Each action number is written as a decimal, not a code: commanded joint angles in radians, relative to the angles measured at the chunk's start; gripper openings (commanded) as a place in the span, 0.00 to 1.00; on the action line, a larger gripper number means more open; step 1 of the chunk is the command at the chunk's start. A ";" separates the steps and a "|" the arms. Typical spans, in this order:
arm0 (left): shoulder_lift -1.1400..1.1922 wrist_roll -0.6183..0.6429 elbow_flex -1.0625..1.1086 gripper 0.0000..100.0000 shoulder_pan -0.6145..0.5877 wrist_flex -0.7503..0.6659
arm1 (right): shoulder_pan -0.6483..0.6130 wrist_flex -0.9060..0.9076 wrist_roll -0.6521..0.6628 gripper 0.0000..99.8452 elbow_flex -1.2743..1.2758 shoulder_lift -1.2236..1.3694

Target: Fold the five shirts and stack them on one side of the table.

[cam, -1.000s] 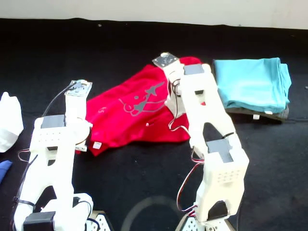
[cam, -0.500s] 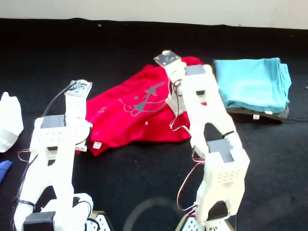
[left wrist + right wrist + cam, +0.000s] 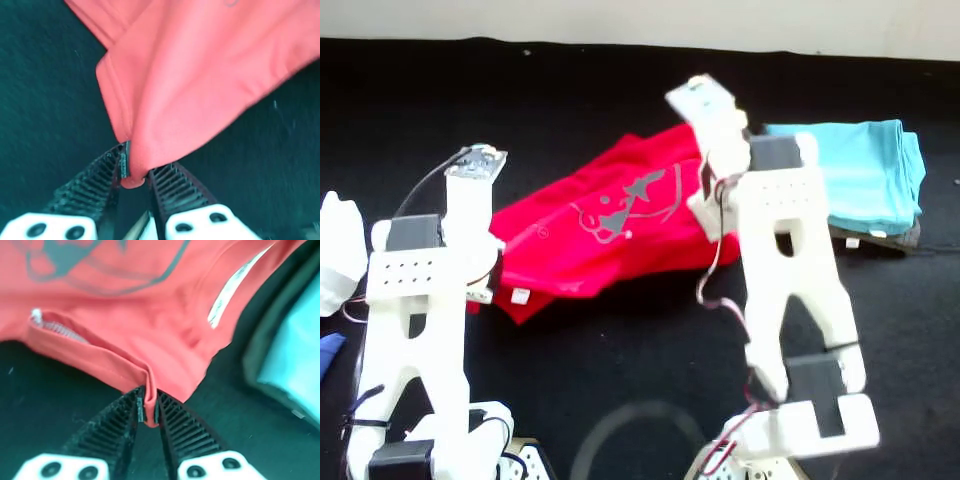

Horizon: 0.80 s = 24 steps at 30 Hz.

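Note:
A red shirt (image 3: 600, 225) with a grey print lies across the middle of the black table, both ends lifted. My left gripper (image 3: 135, 172) is shut on the red shirt (image 3: 200, 75) at a folded corner; in the high view that arm stands at the shirt's left end (image 3: 485, 275). My right gripper (image 3: 148, 412) is shut on a pinched hem of the red shirt (image 3: 125, 315), and its arm rises at the shirt's right end (image 3: 715, 200). A folded teal shirt (image 3: 850, 175) rests on a dark folded one (image 3: 865, 235) at the right.
A white garment (image 3: 340, 250) lies at the table's left edge with a bit of blue cloth (image 3: 328, 350) below it. The teal stack (image 3: 295, 350) lies close beside my right gripper. Black tabletop (image 3: 620, 350) lies bare in front of the red shirt.
Both arms have risen and lifted the red shirt's ends off the table. The right arm swung up and toward the back; the shirt now hangs stretched between the grippers.

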 commanded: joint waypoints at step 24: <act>-0.004 -0.011 0.237 0.01 0.010 -0.186 | -0.081 -0.278 0.114 0.23 0.774 -0.358</act>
